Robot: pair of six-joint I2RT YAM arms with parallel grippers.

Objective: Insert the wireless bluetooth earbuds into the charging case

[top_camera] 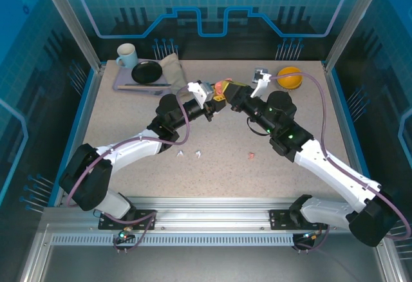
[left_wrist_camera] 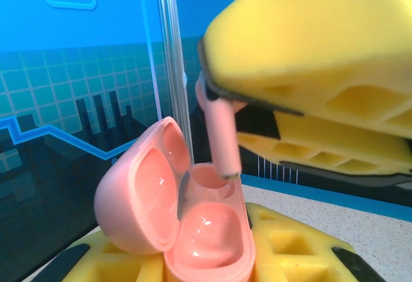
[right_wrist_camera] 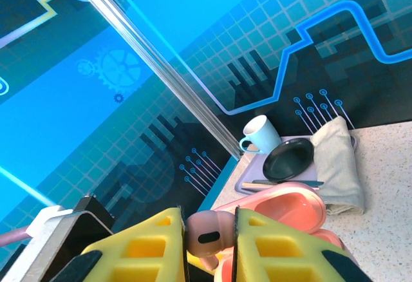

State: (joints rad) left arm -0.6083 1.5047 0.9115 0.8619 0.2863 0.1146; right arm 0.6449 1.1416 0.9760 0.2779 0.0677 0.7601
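My left gripper (top_camera: 214,103) (left_wrist_camera: 206,259) is shut on the pink charging case (top_camera: 221,89) (left_wrist_camera: 206,230), held above the table with its lid open to the left. My right gripper (top_camera: 232,95) (right_wrist_camera: 210,243) is shut on a salmon-pink earbud (right_wrist_camera: 212,230) (left_wrist_camera: 221,134). The earbud's stem points down just above the case's far socket, apart from it. The case's open lid (right_wrist_camera: 286,203) lies right behind my right fingers. Two white earbuds (top_camera: 181,154) (top_camera: 198,154) and another pink earbud (top_camera: 250,155) lie on the table in front of the arms.
A tray (top_camera: 129,84) at the back left carries a pale blue mug (top_camera: 126,55), a black plate (top_camera: 147,71) and a folded cloth (top_camera: 172,68). An orange bowl (top_camera: 289,77) sits at the back right. Printed walls enclose the table.
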